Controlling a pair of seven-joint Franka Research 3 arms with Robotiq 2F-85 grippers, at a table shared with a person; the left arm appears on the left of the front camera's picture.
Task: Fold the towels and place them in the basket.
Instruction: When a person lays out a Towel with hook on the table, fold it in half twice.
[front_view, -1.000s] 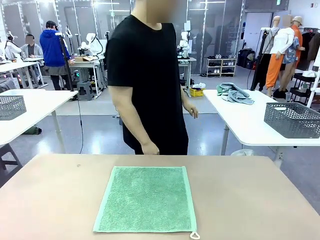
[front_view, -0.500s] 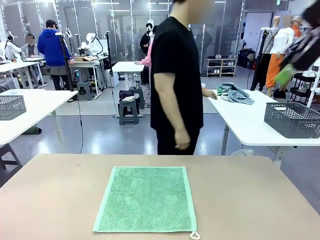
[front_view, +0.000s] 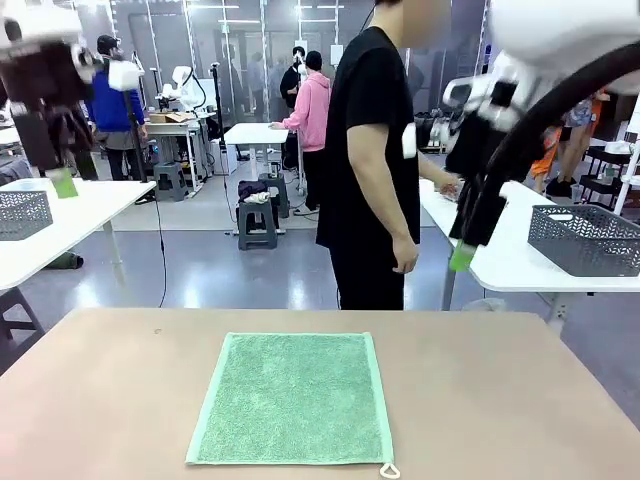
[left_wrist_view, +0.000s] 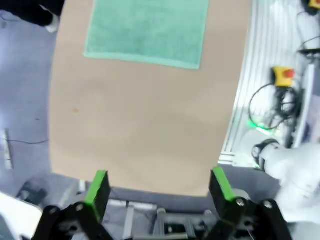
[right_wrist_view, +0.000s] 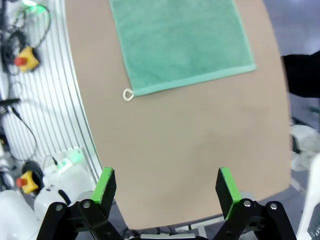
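Observation:
One mint-green towel lies flat and unfolded on the tan table, its white loop at the near right corner. My left gripper hangs high at the far left, well above the table and away from the towel. My right gripper hangs high at the right. From the left wrist, the open gripper looks down at the towel far below. From the right wrist, the gripper is open too, with the towel and loop beneath. Both grippers hold nothing.
A person in a black shirt stands at the table's far edge, turned toward the white side table on the right. A dark grey lattice basket sits on that table. A similar one sits on the left side table.
Both arms have come down into the front view, left and right. The person has turned and stepped right toward the side table. The towel has not moved.

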